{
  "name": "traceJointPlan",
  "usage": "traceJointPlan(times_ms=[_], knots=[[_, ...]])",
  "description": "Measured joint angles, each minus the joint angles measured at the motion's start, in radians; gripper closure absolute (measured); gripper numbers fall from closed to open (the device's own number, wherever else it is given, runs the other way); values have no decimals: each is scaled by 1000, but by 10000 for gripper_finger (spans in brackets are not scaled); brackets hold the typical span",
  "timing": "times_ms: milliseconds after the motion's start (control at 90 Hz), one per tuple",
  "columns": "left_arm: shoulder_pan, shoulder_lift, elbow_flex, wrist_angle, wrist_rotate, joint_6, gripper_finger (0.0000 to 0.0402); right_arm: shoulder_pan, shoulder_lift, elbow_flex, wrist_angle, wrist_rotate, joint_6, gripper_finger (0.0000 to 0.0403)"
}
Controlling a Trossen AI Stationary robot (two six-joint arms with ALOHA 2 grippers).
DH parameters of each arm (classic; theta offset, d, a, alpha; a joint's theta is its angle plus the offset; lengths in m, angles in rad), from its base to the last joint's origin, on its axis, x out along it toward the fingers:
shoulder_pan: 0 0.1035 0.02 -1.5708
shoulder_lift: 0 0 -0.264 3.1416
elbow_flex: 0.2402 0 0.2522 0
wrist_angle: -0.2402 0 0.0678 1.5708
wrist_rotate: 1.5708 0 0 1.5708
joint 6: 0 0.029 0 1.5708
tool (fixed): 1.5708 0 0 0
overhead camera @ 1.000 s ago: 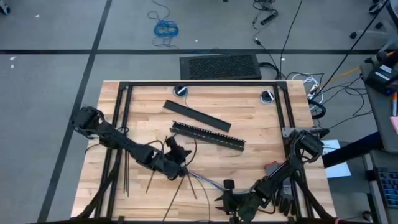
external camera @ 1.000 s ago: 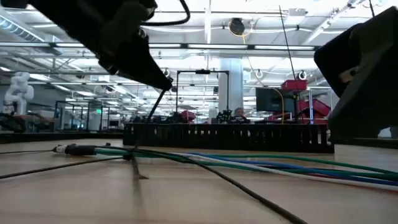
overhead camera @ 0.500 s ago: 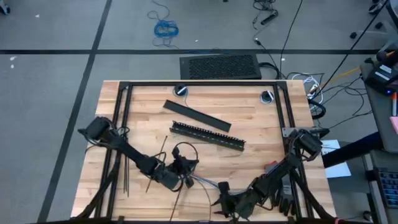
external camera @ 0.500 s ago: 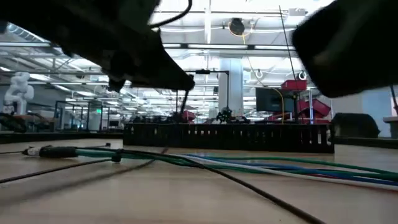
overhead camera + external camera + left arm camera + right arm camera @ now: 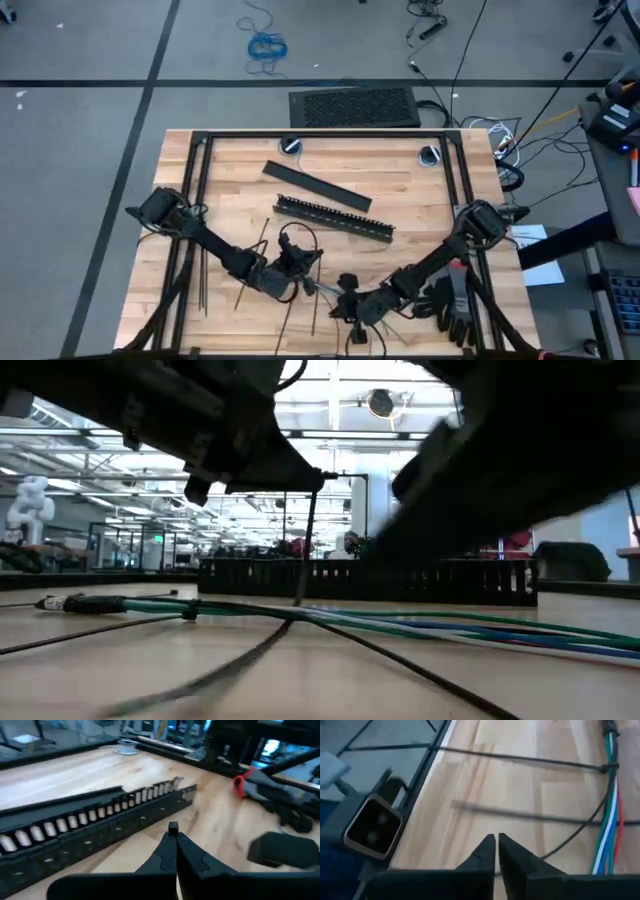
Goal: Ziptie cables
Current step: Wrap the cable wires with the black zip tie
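Note:
The cables [image 5: 325, 291] lie on the wood near the table's front, a bundle of green, blue and pale wires [image 5: 420, 625]. A black ziptie [image 5: 520, 760] crosses them and is looped round them [image 5: 608, 767]. My left gripper [image 5: 300, 268] hovers just over the cables' left part, shut on another ziptie [image 5: 306, 550]. My right gripper [image 5: 346, 306] is to the right of it, by the front edge, shut [image 5: 496, 838] with nothing between its fingers. Loose zipties [image 5: 200, 275] lie flat at the front left. My left gripper pinches one end of a ziptie [image 5: 173, 826] between its two fingertips, and a short stub sticks out past them. The fingers slant down toward the table. The strip hangs nearly upright below them, and its lower part [image 5: 298, 598] reaches the wood beside the cables.
A black slotted bar [image 5: 335, 218] lies across the table's middle, just beyond the cables, with a flat black bar [image 5: 315, 185] behind it. Grey-and-black work gloves with a red cuff lie at the front right. A black frame [image 5: 200, 180] borders the table.
My left gripper has gone toward the near edge and slightly right, staying shut; its ziptie has swung from slanting to nearly upright. My right gripper has come from the front edge leftward and a little farther in, toward the cables. The cables' left end has slid a little left.

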Motion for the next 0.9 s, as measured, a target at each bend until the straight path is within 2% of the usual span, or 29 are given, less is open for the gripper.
traceJointPlan(times_ms=[244,756,900], knots=[[0,19,1,1,1,-50,401,-2,39,57,-133,-13,23,403],[-18,19,0,-27,60,-77,402,64,54,60,-256,47,212,403],[-32,19,0,-27,61,-118,401,92,53,72,-340,54,294,403]])
